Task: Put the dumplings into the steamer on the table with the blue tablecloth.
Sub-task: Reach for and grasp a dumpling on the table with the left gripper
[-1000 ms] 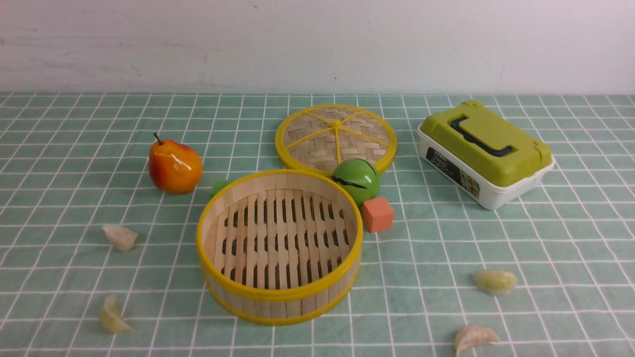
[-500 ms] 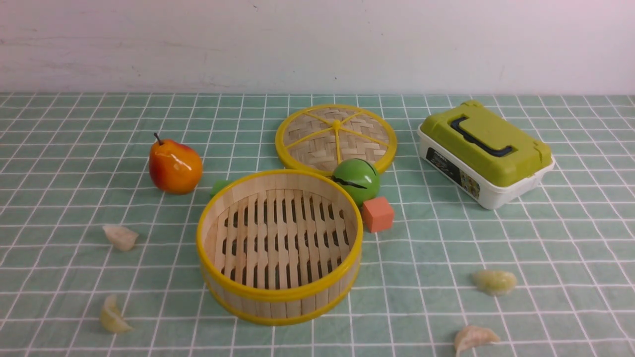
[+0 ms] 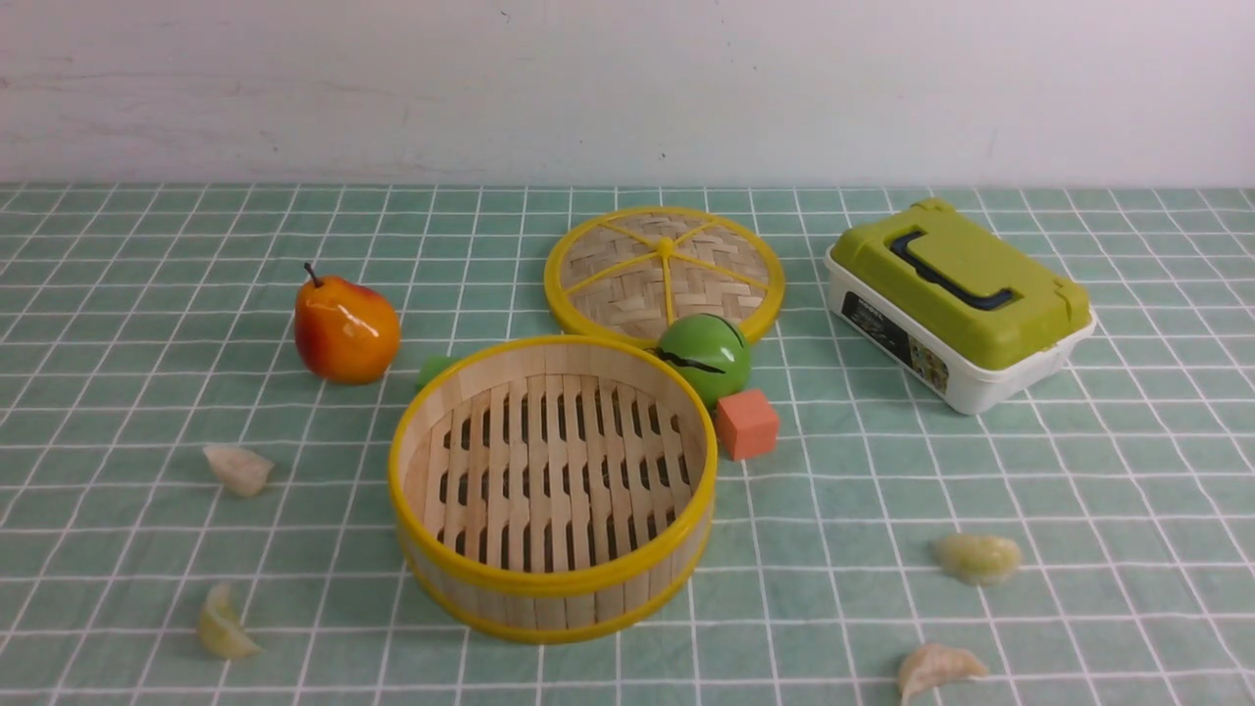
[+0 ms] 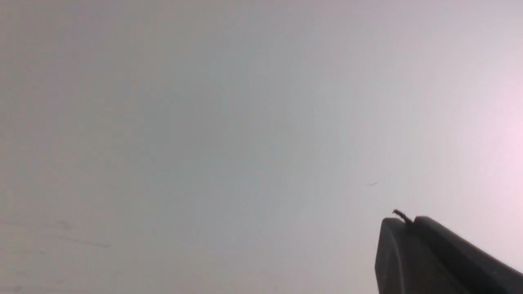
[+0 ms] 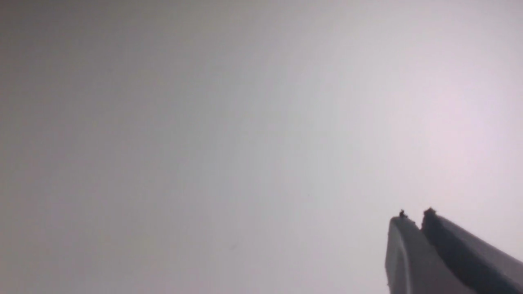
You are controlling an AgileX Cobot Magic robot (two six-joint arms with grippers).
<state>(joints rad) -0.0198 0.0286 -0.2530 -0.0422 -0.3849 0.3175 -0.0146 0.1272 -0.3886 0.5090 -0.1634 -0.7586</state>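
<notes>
Shows no shift on the blue tablecloth (image 3: 863, 490) since a second ago. Has left gripper (image 4: 406, 220) pinched together, holding nothing; right gripper (image 5: 417, 218) likewise closed, empty. Places dumpling (image 3: 936, 669) at 4 o'clock of the empty steamer (image 3: 549, 598), dumpling (image 3: 224, 624) at 8, dumpling (image 3: 977, 557) at 3, dumpling (image 3: 238, 469) at 9, all 4 apart from it. Farther: orange cube (image 3: 746, 424) and green ball (image 3: 706, 355) at 1 o'clock, pear (image 3: 345, 328) at 11, lid (image 3: 665, 270) at 12.

Left rear of steamer (image 3: 549, 610): small green thing (image 3: 434, 370), mostly hidden by rim, kind unclear. Right rear: green ball (image 3: 704, 358) partly covered by rim, itself masking near edge of lid (image 3: 637, 265). Box label (image 3: 892, 338) unreadable. Left gripper (image 4: 406, 221), right gripper (image 5: 413, 217) cut by wrist-view edges.
</notes>
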